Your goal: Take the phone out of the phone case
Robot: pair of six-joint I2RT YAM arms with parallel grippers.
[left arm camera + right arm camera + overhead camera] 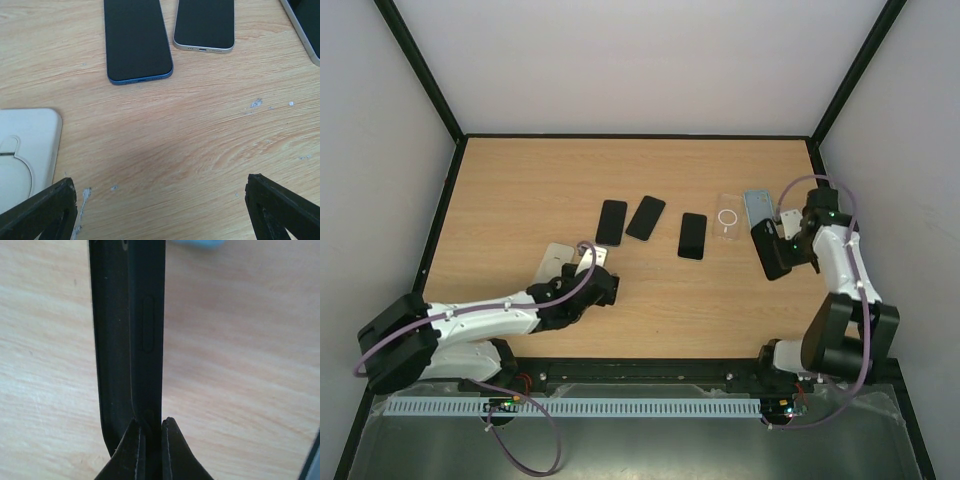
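Note:
My right gripper is shut on a black case and holds it above the right side of the table. In the right wrist view the black case shows edge-on, with two dark layers side by side, and the right gripper pinches its lower end. I cannot tell whether one layer is a phone or both are case. My left gripper is open and empty, low over bare wood. In the left wrist view the left gripper has its fingers wide apart.
Three bare phones lie mid-table. A clear case and a light blue case lie to their right. A cream case lies by the left gripper and shows in the left wrist view.

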